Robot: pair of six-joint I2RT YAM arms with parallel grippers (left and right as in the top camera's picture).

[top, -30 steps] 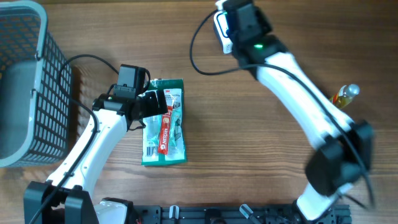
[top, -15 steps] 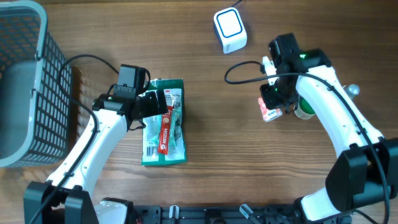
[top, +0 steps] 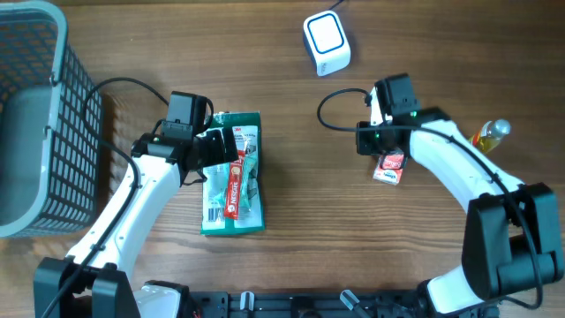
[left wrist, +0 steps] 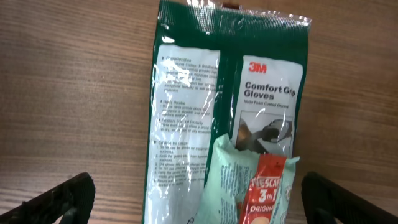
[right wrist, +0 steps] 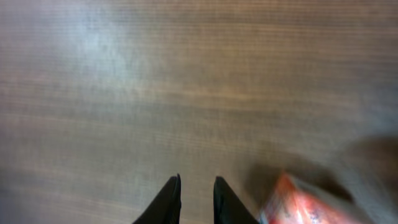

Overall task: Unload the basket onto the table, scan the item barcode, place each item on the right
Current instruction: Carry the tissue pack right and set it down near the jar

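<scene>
Released since half a second ago: red packet, flat on table beside right gripper, jaws narrowly parted, empty; left gripper gaping wide over glove pack

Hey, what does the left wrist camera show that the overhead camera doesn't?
Only the left wrist: the readable print, 3M Comfort Grip Gloves, on the green glove pack. Only the overhead: the grey basket, white scanner and small red packet. Both: the glove pack with a red-labelled pouch lying on it, on the wooden table.
</scene>
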